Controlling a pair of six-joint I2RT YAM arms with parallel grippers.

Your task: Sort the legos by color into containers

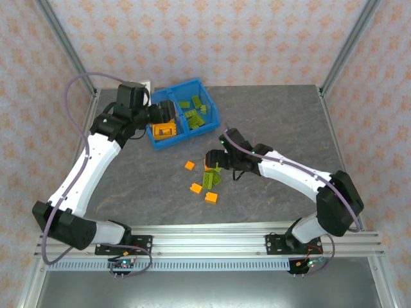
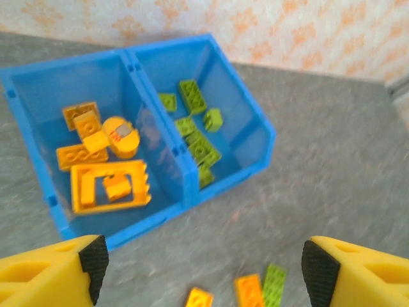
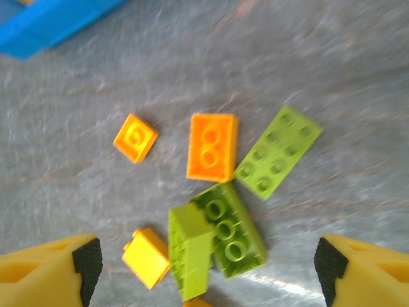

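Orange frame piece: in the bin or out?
In. The orange frame lies flat inside the blue bin, sharing a compartment with other orange bricks.

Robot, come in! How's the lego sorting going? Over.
Left end effector open, empty, facing blue bin. Right end effector open, empty, above loose legos. Nothing in the way.

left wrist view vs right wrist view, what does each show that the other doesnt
Left wrist adds: the inside of the blue bin, with orange bricks and the orange frame in one compartment, green bricks in the other, and the left hand open. Right wrist adds: loose bricks close up, an orange brick beside a green plate, under the open right hand. Both: the bin, the grey table, loose bricks.
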